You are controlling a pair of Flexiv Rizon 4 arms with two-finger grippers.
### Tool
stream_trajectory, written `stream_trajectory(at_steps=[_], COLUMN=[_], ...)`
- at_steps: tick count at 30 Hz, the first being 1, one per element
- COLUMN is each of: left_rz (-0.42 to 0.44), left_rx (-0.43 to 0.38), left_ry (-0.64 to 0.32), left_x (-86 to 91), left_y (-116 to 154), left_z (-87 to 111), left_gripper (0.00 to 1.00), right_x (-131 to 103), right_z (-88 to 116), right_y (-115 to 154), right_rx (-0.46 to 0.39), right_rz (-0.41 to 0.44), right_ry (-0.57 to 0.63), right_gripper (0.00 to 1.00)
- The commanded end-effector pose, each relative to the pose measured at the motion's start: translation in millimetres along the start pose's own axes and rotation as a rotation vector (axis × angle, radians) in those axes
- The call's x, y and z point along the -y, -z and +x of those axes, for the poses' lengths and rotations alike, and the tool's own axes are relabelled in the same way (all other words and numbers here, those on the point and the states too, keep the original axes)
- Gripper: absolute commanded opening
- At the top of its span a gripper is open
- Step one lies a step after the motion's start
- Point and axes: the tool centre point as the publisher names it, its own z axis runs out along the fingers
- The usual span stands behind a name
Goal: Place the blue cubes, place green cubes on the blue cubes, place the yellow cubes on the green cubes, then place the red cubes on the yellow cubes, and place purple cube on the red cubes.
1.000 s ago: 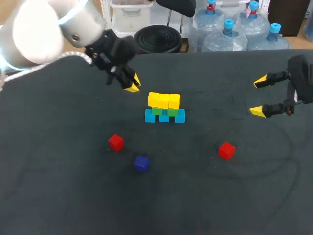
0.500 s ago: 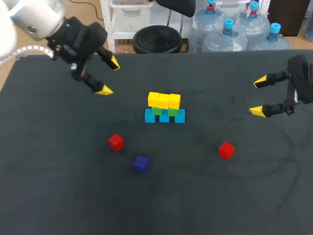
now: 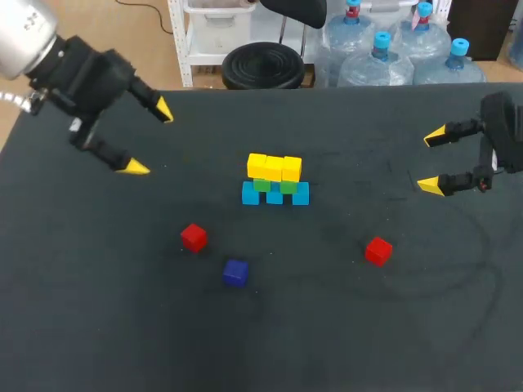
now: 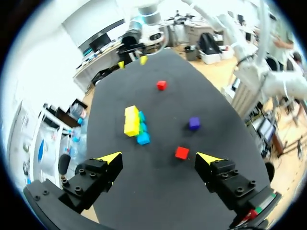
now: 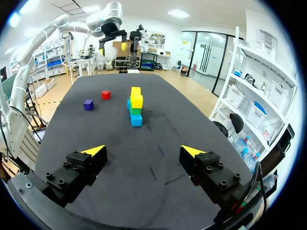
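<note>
At the table's middle stands a wall of cubes: a blue row (image 3: 274, 195), green cubes (image 3: 274, 186) on it, and a yellow row (image 3: 274, 167) on top. Two red cubes (image 3: 194, 238) (image 3: 378, 251) and the purple cube (image 3: 235, 272) lie loose in front of it. My left gripper (image 3: 149, 138) hangs open and empty, left of the wall. In the left wrist view the left gripper (image 4: 159, 157) has a red cube (image 4: 182, 153) just ahead, with the yellow row (image 4: 131, 120) further on. My right gripper (image 3: 432, 161) is open and empty at the right; in its own view the right gripper (image 5: 142, 150) faces the wall (image 5: 136, 101).
The black table (image 3: 98, 310) carries only the cubes. Its far edge runs behind the wall of cubes, and wide bare cloth lies at the front and between each gripper and the cubes.
My left gripper has opened wide and drawn back leftward, away from the yellow row. The right arm and all cubes have stayed put.
</note>
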Motion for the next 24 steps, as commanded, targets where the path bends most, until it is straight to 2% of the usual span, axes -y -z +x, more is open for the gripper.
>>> stream_trajectory(at_steps=[1, 5, 12, 17, 24], left_rz=[0.035, 0.089, 0.149, 0.153, 0.139], left_rx=[0.014, 0.017, -0.008, -0.028, -0.049], left_ry=[-0.080, -0.151, -0.172, -0.124, -0.114], left_x=[12.2, 28.2, 53.3, 58.1, 65.0], left_y=[1.1, -7.7, -34.6, -54.9, -81.6], left_z=[8.9, 13.2, 27.3, 31.5, 31.9], left_gripper=[1.00, 1.00, 1.00, 1.00, 1.00], right_x=[0.0, 0.0, 0.0, 0.0, 0.0], right_z=[0.3, 0.3, 0.3, 0.3, 0.3], right_y=[-0.8, -0.8, -0.8, -0.8, -0.8], right_rx=[0.003, 0.003, 0.003, 0.003, 0.003], right_rz=[0.001, 0.001, 0.001, 0.001, 0.001], right_ry=[0.001, 0.001, 0.001, 0.001, 0.001], right_gripper=[1.00, 1.00, 1.00, 1.00, 1.00])
